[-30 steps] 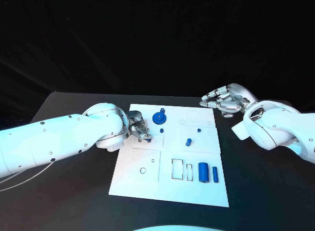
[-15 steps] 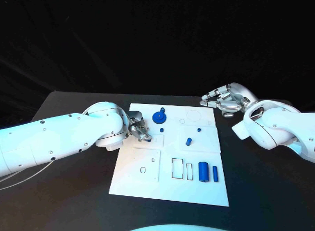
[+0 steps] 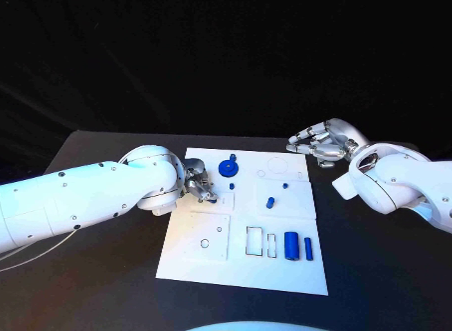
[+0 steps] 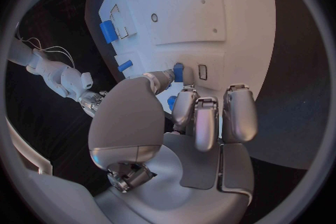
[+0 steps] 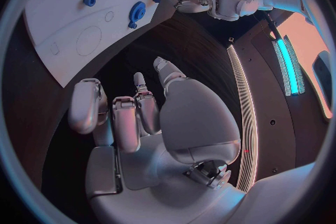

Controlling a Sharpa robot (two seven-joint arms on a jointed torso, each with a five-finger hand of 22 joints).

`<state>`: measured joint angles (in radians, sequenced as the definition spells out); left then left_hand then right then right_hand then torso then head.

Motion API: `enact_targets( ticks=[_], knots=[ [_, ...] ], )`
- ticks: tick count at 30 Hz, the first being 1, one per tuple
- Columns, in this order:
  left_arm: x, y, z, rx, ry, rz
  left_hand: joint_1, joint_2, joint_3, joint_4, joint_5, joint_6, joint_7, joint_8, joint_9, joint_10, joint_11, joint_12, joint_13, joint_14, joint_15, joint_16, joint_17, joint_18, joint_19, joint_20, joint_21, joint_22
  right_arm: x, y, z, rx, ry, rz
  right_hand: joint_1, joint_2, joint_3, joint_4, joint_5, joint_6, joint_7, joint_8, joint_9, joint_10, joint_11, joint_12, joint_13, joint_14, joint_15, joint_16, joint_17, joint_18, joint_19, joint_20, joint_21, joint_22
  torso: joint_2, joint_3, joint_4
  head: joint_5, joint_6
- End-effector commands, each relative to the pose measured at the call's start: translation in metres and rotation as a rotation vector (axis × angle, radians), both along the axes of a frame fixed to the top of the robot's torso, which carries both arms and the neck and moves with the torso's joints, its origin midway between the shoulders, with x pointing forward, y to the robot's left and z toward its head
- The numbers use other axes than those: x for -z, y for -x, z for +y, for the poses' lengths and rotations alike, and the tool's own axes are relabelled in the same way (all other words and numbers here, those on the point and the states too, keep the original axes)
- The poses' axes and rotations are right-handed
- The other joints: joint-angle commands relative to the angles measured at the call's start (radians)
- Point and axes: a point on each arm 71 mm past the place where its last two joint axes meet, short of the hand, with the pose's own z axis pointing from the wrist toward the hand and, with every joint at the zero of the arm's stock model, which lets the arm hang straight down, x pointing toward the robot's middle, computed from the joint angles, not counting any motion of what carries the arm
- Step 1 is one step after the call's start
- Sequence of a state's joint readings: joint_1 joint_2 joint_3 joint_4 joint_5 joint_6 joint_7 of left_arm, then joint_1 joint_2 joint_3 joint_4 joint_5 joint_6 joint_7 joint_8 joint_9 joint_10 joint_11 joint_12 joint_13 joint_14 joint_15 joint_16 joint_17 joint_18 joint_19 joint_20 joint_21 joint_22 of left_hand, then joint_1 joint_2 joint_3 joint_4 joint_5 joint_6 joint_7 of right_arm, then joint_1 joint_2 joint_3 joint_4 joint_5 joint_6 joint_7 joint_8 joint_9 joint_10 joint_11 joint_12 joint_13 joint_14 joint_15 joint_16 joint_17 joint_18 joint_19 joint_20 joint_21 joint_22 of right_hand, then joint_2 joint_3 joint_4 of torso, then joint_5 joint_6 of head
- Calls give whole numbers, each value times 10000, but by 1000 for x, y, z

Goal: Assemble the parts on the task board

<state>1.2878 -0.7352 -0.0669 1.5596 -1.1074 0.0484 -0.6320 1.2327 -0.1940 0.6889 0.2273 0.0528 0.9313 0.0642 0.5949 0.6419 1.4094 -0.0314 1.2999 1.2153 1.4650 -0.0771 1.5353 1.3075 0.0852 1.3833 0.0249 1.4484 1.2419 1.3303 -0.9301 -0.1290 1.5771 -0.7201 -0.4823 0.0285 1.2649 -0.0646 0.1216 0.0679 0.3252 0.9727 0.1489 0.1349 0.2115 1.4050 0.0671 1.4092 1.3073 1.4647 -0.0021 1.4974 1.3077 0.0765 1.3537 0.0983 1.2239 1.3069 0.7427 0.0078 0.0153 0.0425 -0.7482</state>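
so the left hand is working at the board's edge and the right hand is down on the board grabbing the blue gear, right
Not quite. The left hand is at the task board edge, but the right hand is not on the board: the head view shows it off the board's far right corner, over the black table, its fingers curled in and holding nothing. The blue gear sits untouched on the board.
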Motion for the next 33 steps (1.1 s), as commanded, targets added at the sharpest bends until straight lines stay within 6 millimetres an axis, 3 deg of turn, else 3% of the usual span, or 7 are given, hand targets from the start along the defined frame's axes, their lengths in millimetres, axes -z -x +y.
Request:
enact_targets(
  ticks=[1,13,16,33],
  knots=[
    [4,3,-4,313,-210,352,-170,61,1624,-1546,42,276,-243,56,50,28,-17,-117,-87,892,-83,-19,2056,-172,65,-6,47,31,0,1,1,-141,124,-23,-4,56,-52,-6,31,-77,-10,68,-15,-61,-22,-56,720,719,-62,-64,1332,123,-53,9,-48,-1,0,-3,-1,-2,-6],
    [6,4,-8,593,-453,630,-656,224,1466,-1490,33,418,-375,237,219,118,-119,-108,-144,897,-166,-15,2067,-206,175,-54,107,201,0,1,1,-194,232,-74,-24,75,-75,17,49,-81,-11,93,-19,-70,-24,-69,702,713,-62,-84,1305,127,-59,9,-76,-14,1,3,10,-21,-30],
    [6,3,-8,600,-476,631,-752,273,1405,-1478,34,499,-416,296,260,287,-150,209,262,898,-189,-14,2070,-215,204,-68,123,243,0,1,1,-195,234,-80,-24,75,-75,17,49,-81,-11,93,-19,-70,-24,-69,702,713,-62,-84,1305,127,-59,9,-76,-14,1,2,8,-11,-32],
    [7,-1,-12,502,-466,570,-1295,527,936,-1203,27,663,-526,410,371,386,-238,422,512,901,-269,-13,2078,-243,298,-135,168,379,0,2,0,-180,237,-83,-36,85,-82,29,57,-81,-12,102,-21,-66,-24,-67,703,714,-63,-86,1304,129,-62,9,-87,-20,7,1,3,-43,-41]
  ],
)
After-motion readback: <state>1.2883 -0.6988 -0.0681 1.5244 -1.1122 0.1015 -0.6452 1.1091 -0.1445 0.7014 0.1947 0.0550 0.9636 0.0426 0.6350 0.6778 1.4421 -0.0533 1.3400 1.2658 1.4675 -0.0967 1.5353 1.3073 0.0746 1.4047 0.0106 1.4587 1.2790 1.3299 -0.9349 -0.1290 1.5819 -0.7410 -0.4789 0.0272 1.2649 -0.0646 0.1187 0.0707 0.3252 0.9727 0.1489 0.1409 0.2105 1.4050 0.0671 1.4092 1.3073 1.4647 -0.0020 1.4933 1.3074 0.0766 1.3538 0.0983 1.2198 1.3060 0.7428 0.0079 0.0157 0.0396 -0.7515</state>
